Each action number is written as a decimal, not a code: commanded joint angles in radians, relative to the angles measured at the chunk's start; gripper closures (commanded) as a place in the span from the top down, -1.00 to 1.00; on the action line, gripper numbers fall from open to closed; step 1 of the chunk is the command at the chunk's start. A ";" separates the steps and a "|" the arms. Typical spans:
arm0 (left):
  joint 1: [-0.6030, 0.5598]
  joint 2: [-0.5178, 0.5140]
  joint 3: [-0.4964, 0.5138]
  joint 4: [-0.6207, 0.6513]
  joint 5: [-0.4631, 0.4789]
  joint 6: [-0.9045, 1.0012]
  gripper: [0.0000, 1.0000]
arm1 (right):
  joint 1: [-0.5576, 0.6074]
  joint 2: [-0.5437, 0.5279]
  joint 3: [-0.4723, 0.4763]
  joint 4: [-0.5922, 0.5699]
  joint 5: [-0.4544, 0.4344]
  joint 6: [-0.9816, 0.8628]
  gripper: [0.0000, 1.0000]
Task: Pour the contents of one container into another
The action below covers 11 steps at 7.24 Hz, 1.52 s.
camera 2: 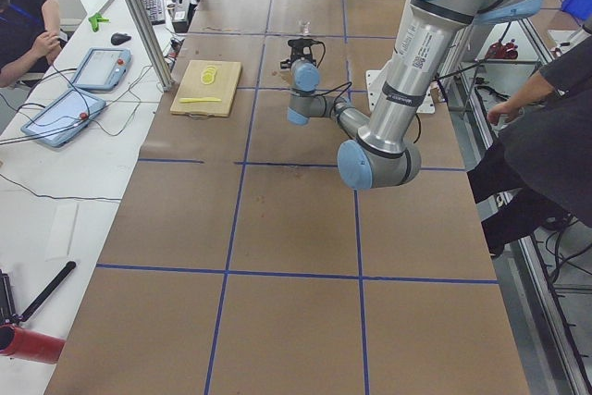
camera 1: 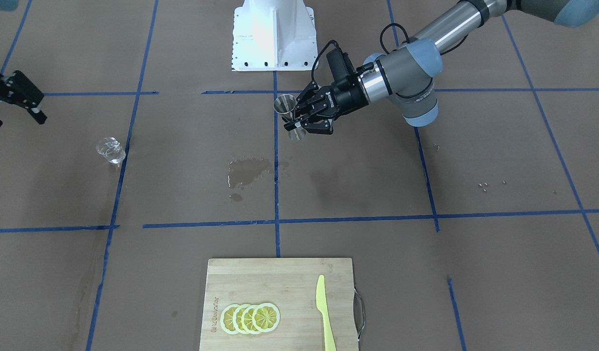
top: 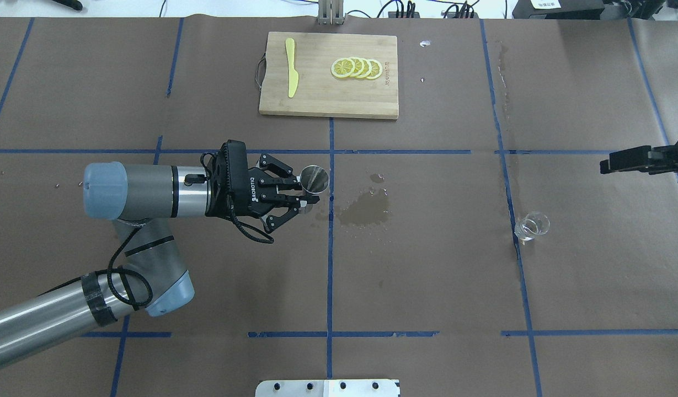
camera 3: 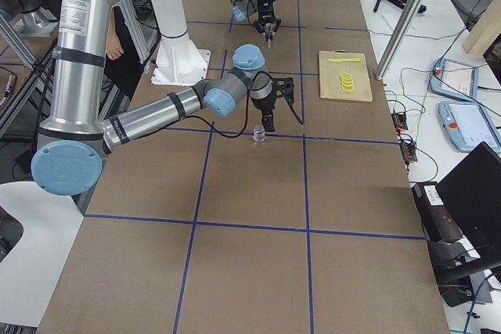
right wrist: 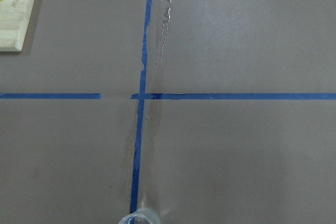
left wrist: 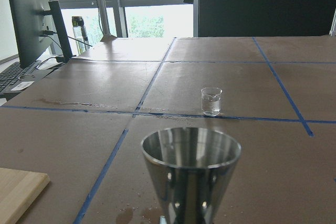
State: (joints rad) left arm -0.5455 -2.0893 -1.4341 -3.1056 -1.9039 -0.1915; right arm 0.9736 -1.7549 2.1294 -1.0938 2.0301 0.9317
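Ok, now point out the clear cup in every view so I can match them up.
Front-facing: cup left of centre, beside a blue tape line.
Overhead: right side, beside that line.
Left side: tiny, far end, top centre.
Right side: near centre.
Left wrist: middle, beyond the steel jigger.
Right wrist: only its rim, bottom edge.
Shared landmark: the wooden cutting board, in all six.

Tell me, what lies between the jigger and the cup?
Between jigger and cup: only a wet patch and blue tape lines, clearest in the overhead view.
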 commanded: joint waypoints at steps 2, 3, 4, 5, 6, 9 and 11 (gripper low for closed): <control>0.001 0.000 0.000 0.001 0.002 -0.002 -1.00 | -0.283 -0.102 0.004 0.272 -0.408 0.110 0.94; 0.001 0.000 0.000 0.001 0.002 -0.002 -1.00 | -0.289 -0.107 0.004 0.296 -0.419 0.111 1.00; 0.001 0.000 0.001 0.004 0.003 0.000 -1.00 | -0.302 -0.107 0.004 0.304 -0.422 0.148 1.00; 0.001 0.000 0.001 0.008 0.003 0.000 -1.00 | -0.331 -0.104 0.003 0.345 -0.491 0.176 1.00; 0.001 0.003 0.003 0.008 0.003 0.000 -1.00 | -0.376 -0.110 0.001 0.353 -0.537 0.179 1.00; 0.001 0.005 0.003 0.008 0.003 0.001 -1.00 | -0.651 -0.115 -0.107 0.452 -1.042 0.180 1.00; 0.001 0.006 0.001 0.008 0.003 0.001 -1.00 | -0.770 -0.107 -0.295 0.703 -1.295 0.180 1.00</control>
State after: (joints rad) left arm -0.5446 -2.0843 -1.4320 -3.0971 -1.9006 -0.1903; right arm 0.2892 -1.8679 1.9471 -0.5270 0.9110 1.1120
